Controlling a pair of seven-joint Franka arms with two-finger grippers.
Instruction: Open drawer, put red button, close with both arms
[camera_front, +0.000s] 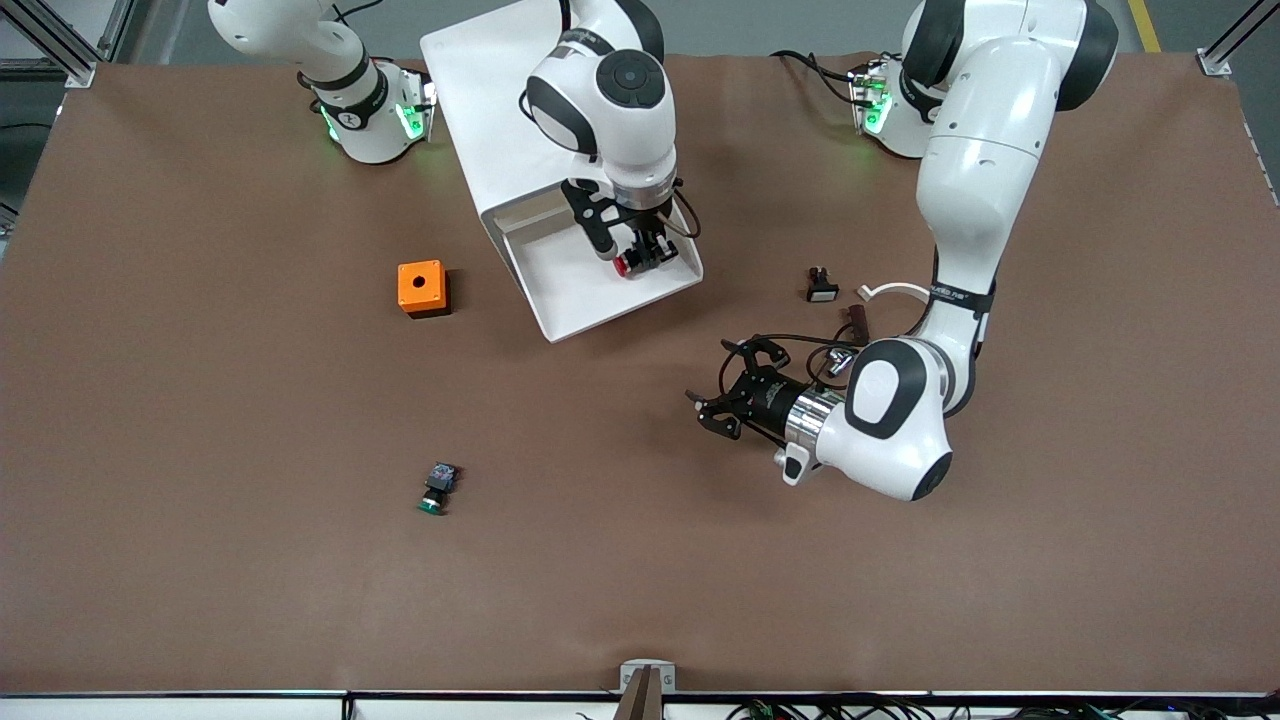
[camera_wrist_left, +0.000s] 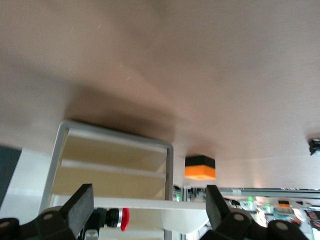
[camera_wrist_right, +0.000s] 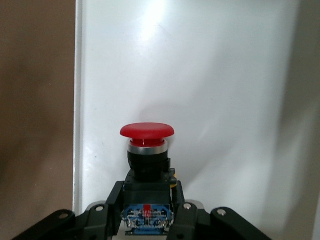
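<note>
The drawer (camera_front: 563, 322) stands pulled out of the white cabinet (camera_front: 490, 100) as a shallow white tray. My right gripper (camera_front: 640, 256) hangs low over the tray, shut on the black body of the red button (camera_front: 622, 265). In the right wrist view the red button (camera_wrist_right: 147, 131) points its cap sideways over the drawer floor (camera_wrist_right: 225, 75), with the right gripper (camera_wrist_right: 148, 197) clamped on its sides. My left gripper (camera_front: 722, 388) is open and holds nothing, well above the table off the drawer's front corner. The left wrist view shows the left gripper (camera_wrist_left: 149, 207), the drawer (camera_wrist_left: 150, 203) and the red button (camera_wrist_left: 124, 219).
An orange box (camera_front: 422, 288) sits beside the cabinet, toward the right arm's end. A green-capped button (camera_front: 437, 488) lies nearer the front camera. A small black and white part (camera_front: 821, 285) and a brown piece (camera_front: 858, 320) lie by the left arm.
</note>
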